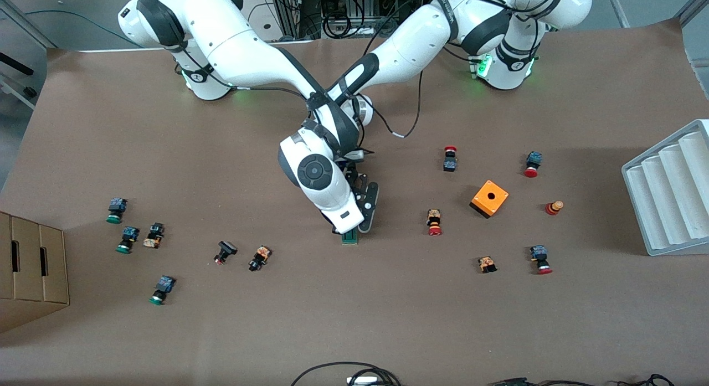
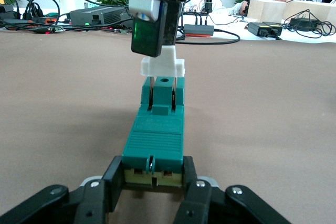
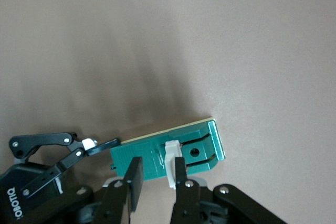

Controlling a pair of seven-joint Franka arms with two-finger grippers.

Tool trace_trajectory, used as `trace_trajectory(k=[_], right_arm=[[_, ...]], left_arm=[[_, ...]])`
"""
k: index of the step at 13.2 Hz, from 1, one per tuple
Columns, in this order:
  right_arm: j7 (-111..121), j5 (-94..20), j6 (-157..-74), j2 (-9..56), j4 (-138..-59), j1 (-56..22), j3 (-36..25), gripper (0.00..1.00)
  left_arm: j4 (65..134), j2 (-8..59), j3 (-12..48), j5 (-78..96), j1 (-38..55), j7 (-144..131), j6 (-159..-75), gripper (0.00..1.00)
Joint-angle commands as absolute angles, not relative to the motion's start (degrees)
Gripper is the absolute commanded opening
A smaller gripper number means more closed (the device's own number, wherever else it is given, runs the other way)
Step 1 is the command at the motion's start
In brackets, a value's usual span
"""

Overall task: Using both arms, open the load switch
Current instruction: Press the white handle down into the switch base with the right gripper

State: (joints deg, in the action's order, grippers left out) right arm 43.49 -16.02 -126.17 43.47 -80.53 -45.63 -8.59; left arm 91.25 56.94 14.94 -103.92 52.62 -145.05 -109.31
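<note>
The dark-green load switch point(image 1: 350, 238) lies flat at the table's middle. My left gripper point(image 2: 153, 172) is low at the table, shut on one end of the load switch point(image 2: 155, 140), a finger on each side. My right gripper point(image 3: 156, 176) comes down from above over the load switch point(image 3: 149, 156). It is part open around the small white piece point(image 3: 171, 153). In the left wrist view the white piece point(image 2: 163, 67) stands raised above the green body on two thin metal prongs, under the right gripper point(image 2: 155, 35). The two arms cross over the table, and the right hand point(image 1: 339, 209) hides most of the switch.
An orange cube point(image 1: 489, 198) and red-capped push buttons point(image 1: 434, 222) lie toward the left arm's end. Green-capped buttons point(image 1: 116, 210) lie toward the right arm's end, by a cardboard box point(image 1: 33, 264). A grey ribbed rack point(image 1: 670, 192) stands at the left arm's end.
</note>
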Motion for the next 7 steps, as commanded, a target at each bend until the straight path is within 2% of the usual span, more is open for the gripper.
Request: trace_trajectory(k=[1,7], right_arm=[[42.9,-16.7,-124.8,42.2,-82.0,-45.4,-8.1,0.31],[42.7,-16.7,-125.0,42.7,-82.4,-45.5,-8.1,0.30]], left_arm=[[90.0,58.5,14.4,-104.1,52.8,-146.0,-110.0,0.06],[90.0,58.5,14.4,-104.1,52.8,-146.0,-110.0,0.06]])
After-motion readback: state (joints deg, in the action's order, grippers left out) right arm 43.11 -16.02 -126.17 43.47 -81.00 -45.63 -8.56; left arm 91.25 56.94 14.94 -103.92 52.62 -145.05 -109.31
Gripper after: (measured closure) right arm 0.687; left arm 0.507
